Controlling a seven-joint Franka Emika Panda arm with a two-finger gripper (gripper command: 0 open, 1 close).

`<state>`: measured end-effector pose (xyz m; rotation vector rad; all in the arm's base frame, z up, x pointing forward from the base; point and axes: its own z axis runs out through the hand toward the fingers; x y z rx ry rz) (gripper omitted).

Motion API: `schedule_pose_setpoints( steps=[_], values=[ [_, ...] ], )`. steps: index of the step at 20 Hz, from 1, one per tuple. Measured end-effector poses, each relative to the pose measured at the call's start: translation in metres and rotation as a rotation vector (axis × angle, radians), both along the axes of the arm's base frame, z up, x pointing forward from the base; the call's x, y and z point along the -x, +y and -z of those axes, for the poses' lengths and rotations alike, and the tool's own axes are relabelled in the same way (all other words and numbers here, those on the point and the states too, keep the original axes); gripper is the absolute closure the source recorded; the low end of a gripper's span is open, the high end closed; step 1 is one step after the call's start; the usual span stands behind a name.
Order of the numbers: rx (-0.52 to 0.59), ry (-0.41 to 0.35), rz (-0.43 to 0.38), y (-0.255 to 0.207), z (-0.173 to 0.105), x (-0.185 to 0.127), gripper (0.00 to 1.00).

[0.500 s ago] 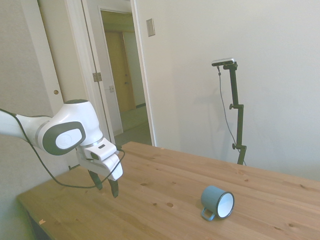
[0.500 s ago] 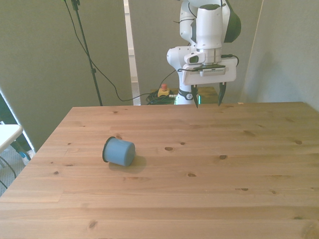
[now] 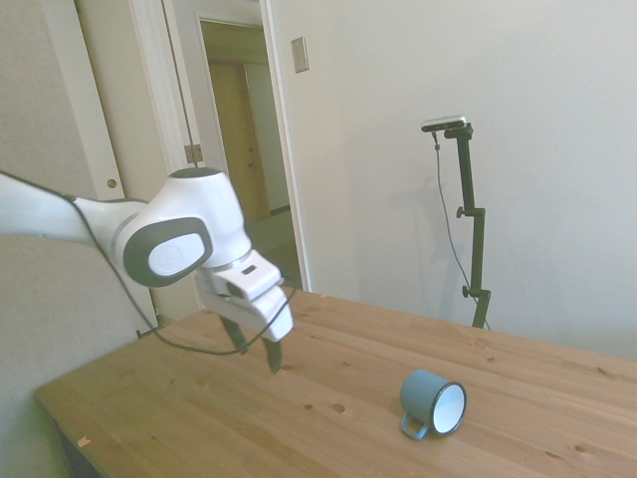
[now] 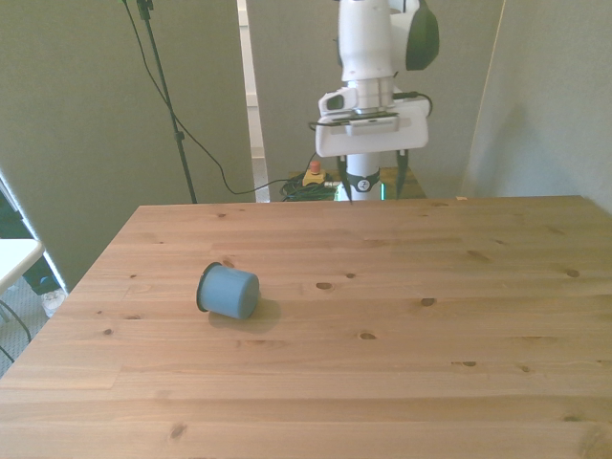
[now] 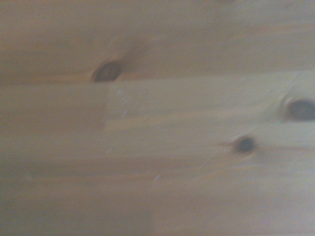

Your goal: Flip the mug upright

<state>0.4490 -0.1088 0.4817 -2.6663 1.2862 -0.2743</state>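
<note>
Mug [image 3: 434,402] lies on its side on the wooden tabletop [image 3: 328,428], white interior and dark rim facing the side camera, handle low against the wood at its 7 o'clock. In the front view the mug [image 4: 229,291] shows its closed blue base, sitting toward the front view's left, roughly 9 o'clock of tabletop [image 4: 382,382] centre. Pincer [image 3: 256,352] hangs above the wood, empty, fingers spread apart and pointing down, well apart from the mug. Front view: pincer [image 4: 377,185] over the far edge, about 1 o'clock from the mug. Wrist view blurry: only bare tabletop [image 5: 157,147] planks with dark knots.
</note>
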Motion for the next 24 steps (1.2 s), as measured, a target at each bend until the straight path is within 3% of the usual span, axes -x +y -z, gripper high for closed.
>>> schedule_pose_setpoints(
  steps=[7, 8, 10, 14, 19, 24],
  values=[
    [-0.122, -0.067, 0.067, -0.148, -0.039, -0.009, 0.00],
    [-0.122, -0.041, 0.068, -0.159, -0.037, -0.024, 0.00],
    [-0.127, -0.046, 0.063, -0.162, -0.040, -0.025, 0.00],
    [-0.140, -0.092, 0.073, -0.198, -0.048, -0.029, 0.00],
    [-0.171, -0.130, 0.125, -0.283, -0.041, -0.027, 0.00],
    [-0.213, -0.154, 0.152, -0.335, -0.013, -0.049, 0.00]
  ],
)
